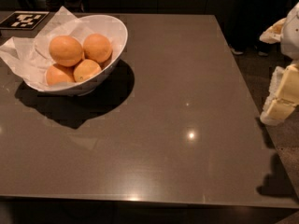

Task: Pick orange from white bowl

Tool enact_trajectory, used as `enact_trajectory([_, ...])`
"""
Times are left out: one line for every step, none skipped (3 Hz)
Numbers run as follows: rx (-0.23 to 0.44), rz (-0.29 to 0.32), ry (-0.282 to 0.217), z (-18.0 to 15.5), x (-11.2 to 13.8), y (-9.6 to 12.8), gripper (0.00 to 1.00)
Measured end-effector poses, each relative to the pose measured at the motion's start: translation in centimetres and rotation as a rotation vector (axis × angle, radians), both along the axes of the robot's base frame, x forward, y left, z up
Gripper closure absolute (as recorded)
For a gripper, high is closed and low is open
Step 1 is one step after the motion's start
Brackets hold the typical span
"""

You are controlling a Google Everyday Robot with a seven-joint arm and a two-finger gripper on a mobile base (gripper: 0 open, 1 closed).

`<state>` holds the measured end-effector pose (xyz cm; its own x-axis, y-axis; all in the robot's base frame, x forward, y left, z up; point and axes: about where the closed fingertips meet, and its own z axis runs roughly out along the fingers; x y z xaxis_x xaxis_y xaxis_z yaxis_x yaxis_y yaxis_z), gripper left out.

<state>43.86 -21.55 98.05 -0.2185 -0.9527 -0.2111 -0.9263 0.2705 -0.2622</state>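
Note:
The orange (66, 50), the largest of the fruits, lies at the back left of the white bowl (119, 33), on top of the pile. Three slightly smaller oranges lie with it, one to its right (97, 47) and two in front (86, 70). The bowl is lined with crumpled white paper (25, 55) that sticks out to the left, and it stands at the far left of the dark table (177, 106). My gripper (280, 104) hangs at the right edge of the view, just beyond the table's right side and far from the bowl, holding nothing.
A black-and-white marker tag (23, 19) lies at the table's far left corner, behind the bowl. The table's right edge runs close to my arm (293, 27). Dark floor and someone's shoes (236, 51) show behind the table at the right.

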Motion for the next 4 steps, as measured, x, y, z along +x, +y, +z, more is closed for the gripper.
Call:
enact_trajectory([0.001, 0.003, -0.002, 0.2, 0.0, 0.2, 0.00])
enact_trajectory([-0.034, 0.049, 0.020, 0.7, 0.6, 3.1, 0.00])
enact_trajectory([-0.093, 0.123, 0.042, 1.1, 1.7, 8.1, 0.00])
enact_trajectory([-0.111, 0.217, 0.043, 1.9, 2.6, 12.3, 0.00])
